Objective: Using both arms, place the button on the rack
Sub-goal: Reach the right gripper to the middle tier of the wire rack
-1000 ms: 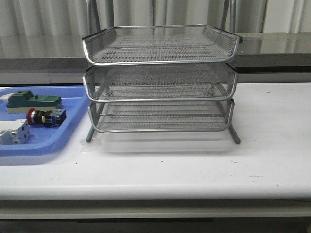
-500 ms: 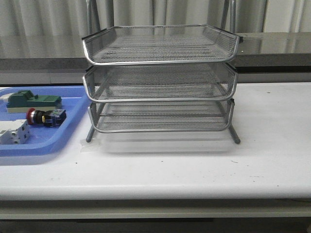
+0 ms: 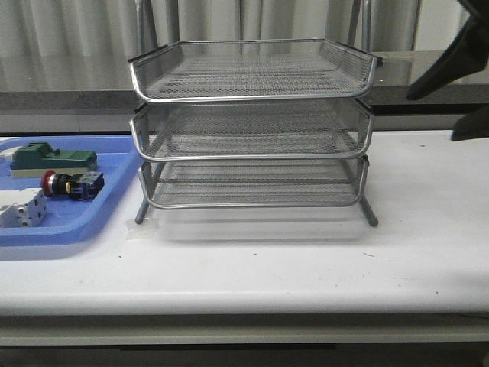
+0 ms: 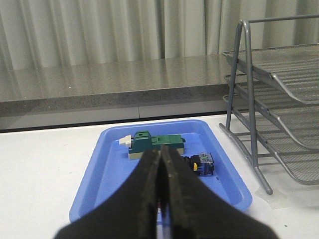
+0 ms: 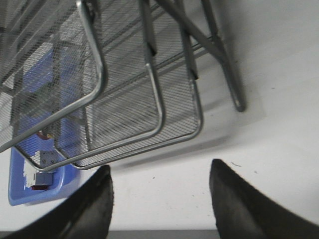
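Note:
The button (image 3: 70,185), with its red cap and a black and blue body, lies in the blue tray (image 3: 76,229) at the table's left. It also shows in the left wrist view (image 4: 202,164). The silver three-tier rack (image 3: 252,122) stands mid-table, all tiers empty. My left gripper (image 4: 160,162) is shut and empty, held back in front of the tray, short of the button. My right gripper (image 5: 159,172) is open and empty, high above the table by the rack's (image 5: 124,74) right front corner. Its black fingers (image 3: 458,57) show at the front view's right edge.
A green block (image 3: 53,159) and a white terminal block (image 3: 19,208) lie in the tray beside the button. A grey ledge (image 3: 428,73) and curtains run behind the table. The rack's legs (image 3: 370,214) stand on the white table.
My right gripper has come into the front view at the upper right edge. The button, the tray and the rack have not moved.

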You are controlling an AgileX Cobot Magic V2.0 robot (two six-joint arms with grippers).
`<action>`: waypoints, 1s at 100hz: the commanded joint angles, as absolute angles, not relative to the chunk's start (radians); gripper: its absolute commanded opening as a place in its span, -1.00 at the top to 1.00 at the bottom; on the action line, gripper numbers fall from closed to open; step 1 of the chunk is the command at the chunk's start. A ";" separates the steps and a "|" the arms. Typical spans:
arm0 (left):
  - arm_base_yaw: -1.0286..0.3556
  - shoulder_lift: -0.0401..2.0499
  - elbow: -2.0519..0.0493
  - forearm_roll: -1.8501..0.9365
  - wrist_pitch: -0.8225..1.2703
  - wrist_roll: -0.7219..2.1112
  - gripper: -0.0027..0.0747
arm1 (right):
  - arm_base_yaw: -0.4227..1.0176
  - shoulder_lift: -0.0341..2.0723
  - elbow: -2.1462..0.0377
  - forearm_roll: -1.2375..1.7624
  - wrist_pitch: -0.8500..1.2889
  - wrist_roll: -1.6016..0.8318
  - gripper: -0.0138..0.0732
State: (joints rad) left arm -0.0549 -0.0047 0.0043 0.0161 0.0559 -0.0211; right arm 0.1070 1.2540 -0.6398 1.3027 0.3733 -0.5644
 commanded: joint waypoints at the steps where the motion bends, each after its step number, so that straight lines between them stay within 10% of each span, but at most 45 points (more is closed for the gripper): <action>1: -0.064 -0.036 0.037 0.016 -0.025 -0.028 0.98 | 0.124 1.288 -0.673 1.545 0.360 -0.792 -0.34; 79: -0.064 -0.036 0.037 0.016 -0.025 -0.028 0.98 | 0.127 1.649 -0.831 1.874 0.631 -1.129 -0.34; 100: -0.064 -0.036 0.037 0.016 -0.025 -0.028 0.98 | 0.127 1.672 -0.832 1.874 0.625 -1.130 0.08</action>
